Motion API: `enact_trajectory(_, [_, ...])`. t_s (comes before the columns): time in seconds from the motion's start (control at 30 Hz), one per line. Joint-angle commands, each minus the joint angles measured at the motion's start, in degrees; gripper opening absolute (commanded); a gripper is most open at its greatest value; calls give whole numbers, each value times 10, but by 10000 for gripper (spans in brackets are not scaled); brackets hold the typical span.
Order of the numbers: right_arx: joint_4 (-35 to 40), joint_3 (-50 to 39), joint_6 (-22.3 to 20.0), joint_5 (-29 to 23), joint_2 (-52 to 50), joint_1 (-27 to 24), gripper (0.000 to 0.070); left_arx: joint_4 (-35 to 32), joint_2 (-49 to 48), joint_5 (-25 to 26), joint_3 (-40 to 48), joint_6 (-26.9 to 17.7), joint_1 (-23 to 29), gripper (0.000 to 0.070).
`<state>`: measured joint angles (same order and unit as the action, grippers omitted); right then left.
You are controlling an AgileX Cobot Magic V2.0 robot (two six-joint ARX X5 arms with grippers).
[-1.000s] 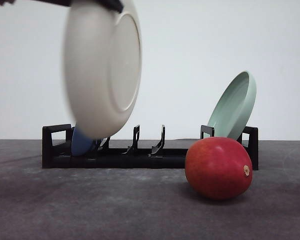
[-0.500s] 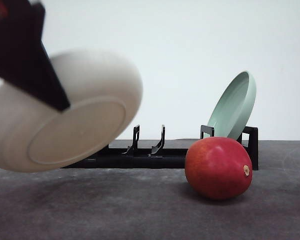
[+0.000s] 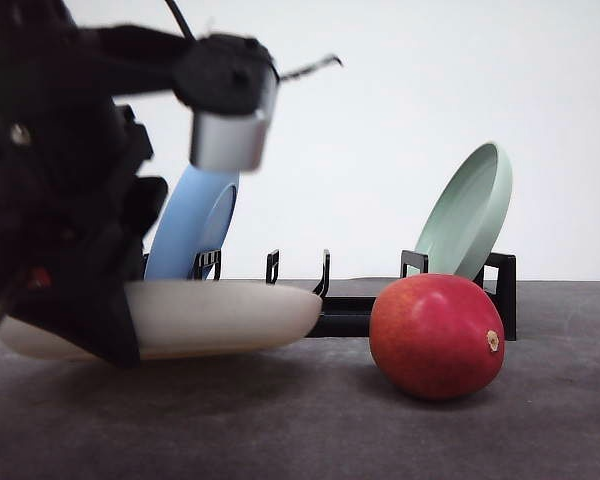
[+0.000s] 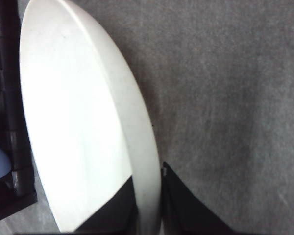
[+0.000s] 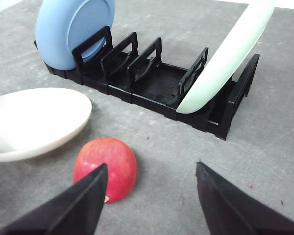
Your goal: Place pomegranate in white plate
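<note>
Red and glossy, the pomegranate lies on the grey table nearest the camera, just beside the white plate and not touching it. The left gripper pinches the plate's rim, the plate held nearly level just above the table. The right gripper hovers off to the right of the fruit, jaws wide, holding nothing. Behind stands the black rack with the blue plate and green plate. I judge the fruit's pick-up and placing are left to do.

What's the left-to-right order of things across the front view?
Left arm's pincer gripping the white plate → blue plate standing in the black rack → pomegranate → pale green plate.
</note>
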<state>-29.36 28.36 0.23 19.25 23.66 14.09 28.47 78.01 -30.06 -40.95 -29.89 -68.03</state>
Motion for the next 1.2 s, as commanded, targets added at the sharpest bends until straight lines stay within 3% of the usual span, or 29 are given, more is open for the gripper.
enact_trajectory(0.0, [5,10,-3,-2,2,2,360,-8,15,-2,-5,-7,-10,12])
enact_trajectory(0.47, [6,10,-3,-2,2,2,360,-28,22,0,-5,-5,-49,51])
enact_trajectory(0.63, [6,10,-3,-2,2,2,360,-31,22,0,-6,12,-51,310])
enact_trajectory(0.77, [6,10,-3,-2,2,2,360,10,18,5,-21,63,-50,387])
enact_trajectory(0.87, [6,10,-3,-2,2,2,360,69,3,60,-52,124,-38,471])
enact_trajectory(1.03, [6,10,-3,-2,2,2,360,110,-56,207,-87,208,5,476])
enact_trajectory(1.17, [6,10,-3,-2,2,2,360,114,-124,277,-87,270,63,476])
